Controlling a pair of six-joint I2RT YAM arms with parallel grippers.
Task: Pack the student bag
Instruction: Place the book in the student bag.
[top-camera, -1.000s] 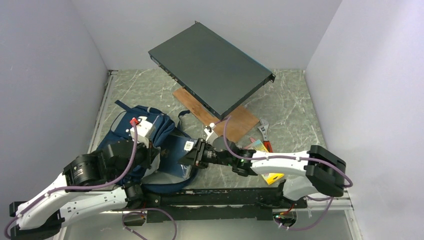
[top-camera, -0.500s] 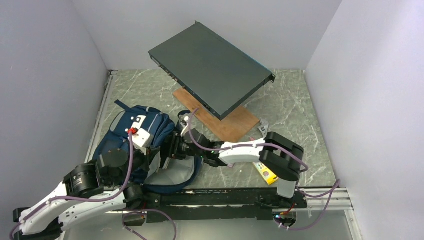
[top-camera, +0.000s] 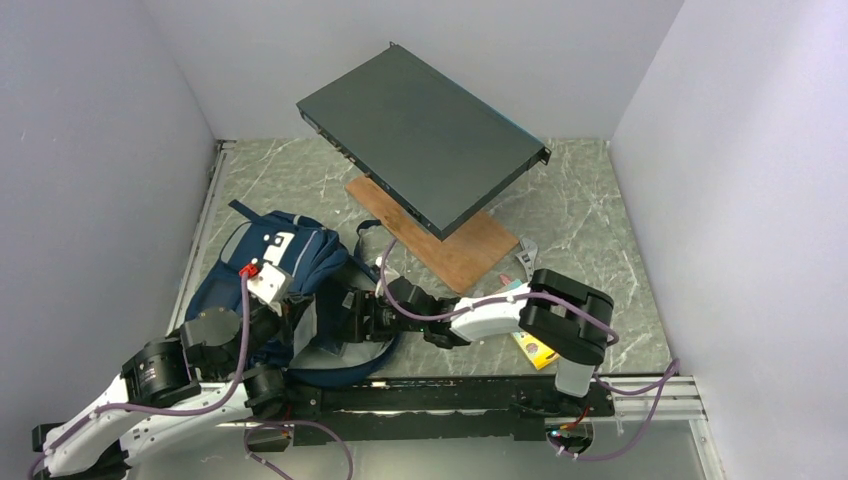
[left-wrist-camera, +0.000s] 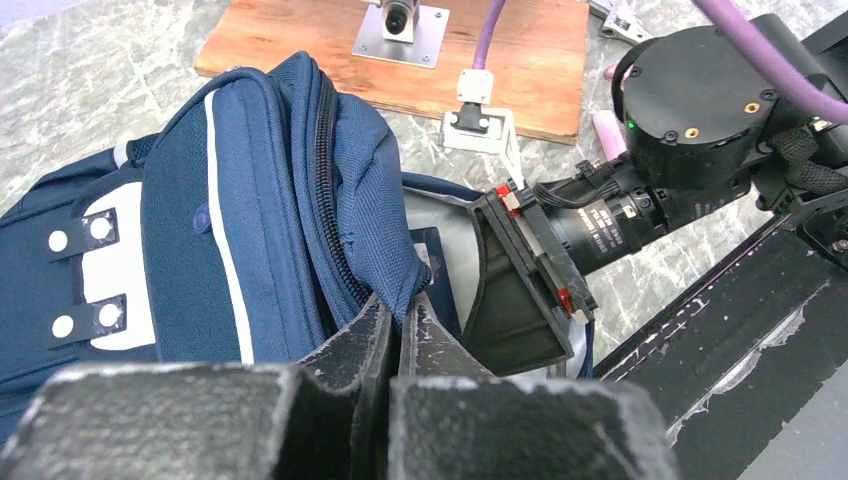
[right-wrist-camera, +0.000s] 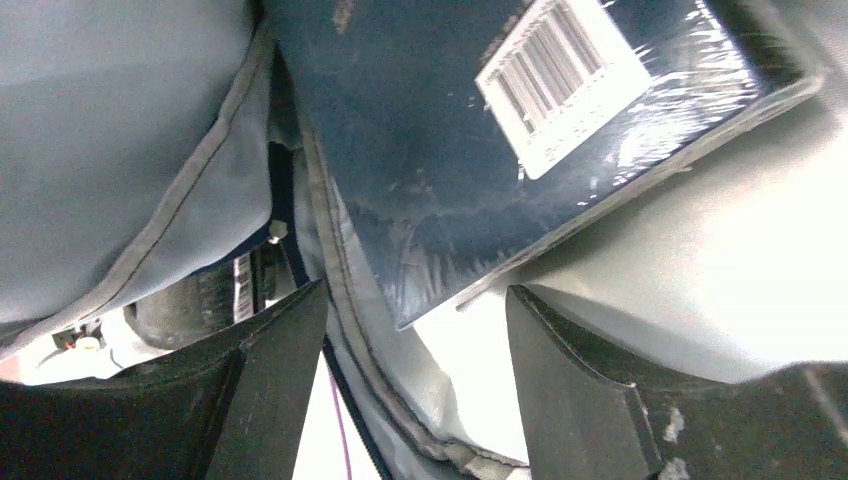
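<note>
The student bag (top-camera: 262, 262), navy with light grey stripes, lies at the near left and also shows in the left wrist view (left-wrist-camera: 230, 200). My left gripper (left-wrist-camera: 400, 312) is shut on the blue fabric edge by the bag's zip and holds the mouth open; from above it sits at the bag's near side (top-camera: 290, 312). My right gripper (right-wrist-camera: 415, 325) is open inside the bag's grey lining (right-wrist-camera: 110, 110). A shrink-wrapped dark navy book with a barcode label (right-wrist-camera: 480, 140) lies just beyond its fingertips, not gripped. The right gripper reaches into the mouth (top-camera: 350, 312).
A dark flat rack unit (top-camera: 420, 135) rests tilted on a wooden board (top-camera: 475, 250) behind the bag. A wrench (top-camera: 527, 262), a coloured card (top-camera: 513, 290) and a yellow item (top-camera: 537, 348) lie near the right arm. Walls close both sides.
My right gripper carried the book down into the bag's mouth and now stands open with the book lying inside. My left gripper stayed nearly in place, holding the bag's edge.
</note>
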